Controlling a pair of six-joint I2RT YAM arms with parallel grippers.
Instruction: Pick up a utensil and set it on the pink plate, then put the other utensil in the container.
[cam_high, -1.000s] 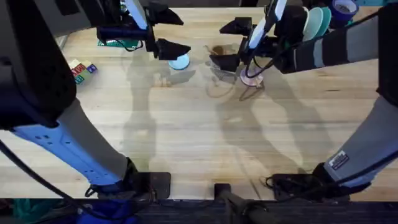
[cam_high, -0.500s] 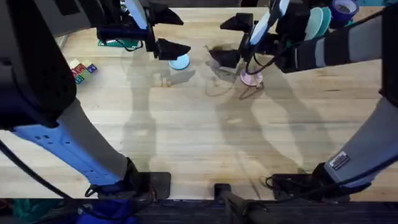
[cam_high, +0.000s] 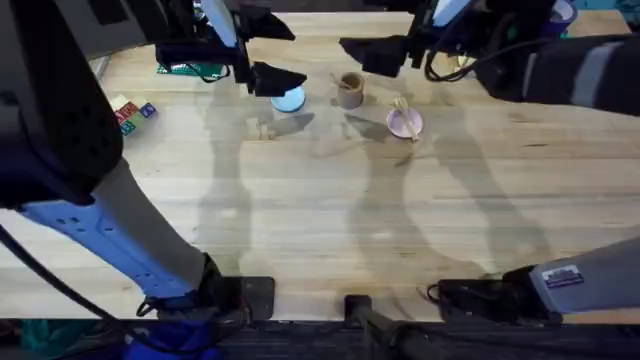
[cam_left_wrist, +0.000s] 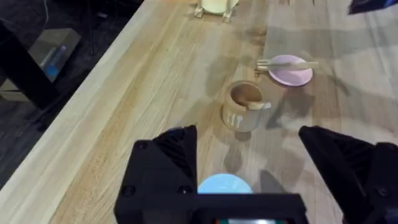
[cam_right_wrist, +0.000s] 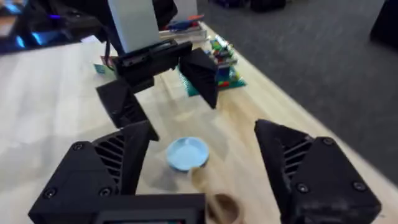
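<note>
The tan container (cam_high: 349, 90) stands upright at the back middle of the table, with the wooden spoon (cam_left_wrist: 256, 106) resting inside it (cam_left_wrist: 244, 107), handle leaning over the rim. To its right the fork (cam_high: 402, 107) lies across the pink plate (cam_high: 406, 125), as the left wrist view also shows: fork (cam_left_wrist: 287, 63), plate (cam_left_wrist: 292, 72). My right gripper (cam_high: 375, 55) hovers open above and just behind the container, holding nothing. Farther left, my left gripper (cam_high: 283, 52) hangs open over the light blue plate (cam_high: 288, 99).
Coloured blocks (cam_high: 131, 113) and a green-based item (cam_high: 188, 70) lie at the far left. A rack foot (cam_left_wrist: 214, 6) stands at the table's back edge.
My right gripper has lifted up and back from over the container and pink plate, uncovering the cup with the spoon in it. The left arm has stayed still.
</note>
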